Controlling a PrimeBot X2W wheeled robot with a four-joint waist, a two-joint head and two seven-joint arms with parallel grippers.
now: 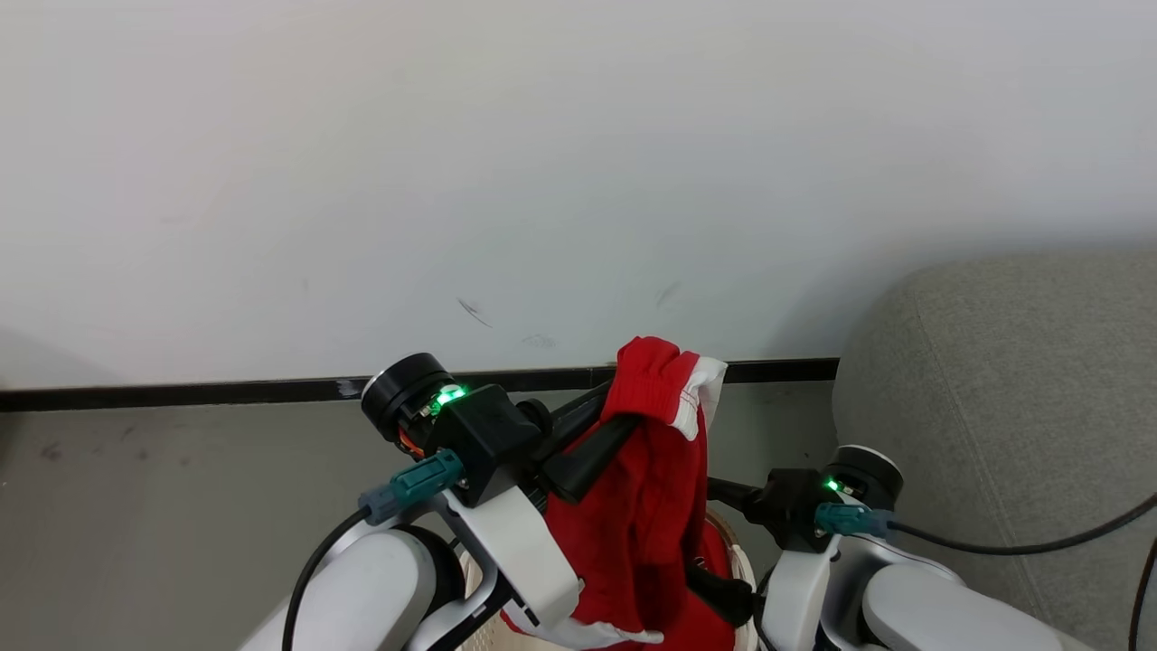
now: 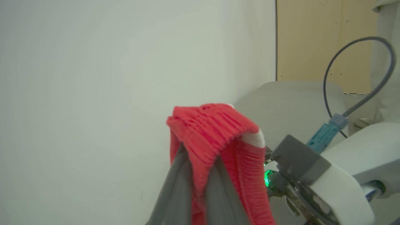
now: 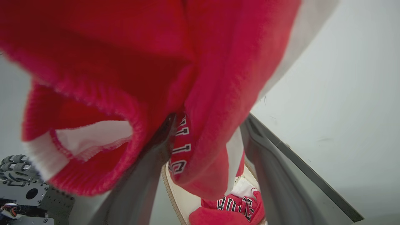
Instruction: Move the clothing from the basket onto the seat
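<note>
- Head view: the left tool (image 1: 607, 418), at lower centre, is closed narrow on a soft bright red sports garment with white trim (image 1: 655, 488). The cloth folds over the finger ends and hangs down to the bottom edge.
- Head view: the right tool (image 1: 710, 538), right of the hanging cloth, points toward it with its two dark fingers set wide.
- Head view: the cream-white perforated plastic laundry basket with brown woven-look rim (image 1: 743, 565) lies at the bottom edge, under the garment. The large grey woven-fabric sofa (image 1: 994, 389) occupies the right side, apart from the garment.
- Left wrist view: the left tool (image 2: 198, 168) rises from bottom centre, fingers close together, with the red sports garment (image 2: 215, 125) pinched between them and draped over their tips. The sofa (image 2: 290, 103) lies right of centre.
- Right wrist view: the right tool (image 3: 209, 120) stands wide apart. The red sports garment (image 3: 125, 62) hangs across the upper frame and down between the fingers; contact with them cannot be determined.
- Right wrist view: at bottom centre, the basket (image 3: 178, 193) holds a second red garment with dark lettering outlined in white (image 3: 231, 207).
</note>
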